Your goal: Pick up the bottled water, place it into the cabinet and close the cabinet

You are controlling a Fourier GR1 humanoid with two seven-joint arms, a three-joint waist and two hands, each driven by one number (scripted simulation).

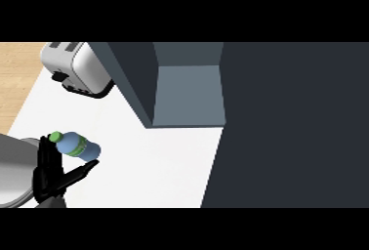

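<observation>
Left robot hand point(54, 171), fingers straight, gripping water bottle point(78, 146) between fingers and thumb; open cabinet point(189, 93) ahead-right.

Bottled water point(78, 146): pale blue clear body, green cap, green label band round the middle; held tilted in the black robot hand above the white counter at the view's lower left, cap toward the upper left. Cabinet point(189, 88): dark grey, open, pale grey-blue interior showing, its dark door point(288, 127) swung out along the right. Bottle sits well apart from the cabinet opening, below and left of it.
</observation>
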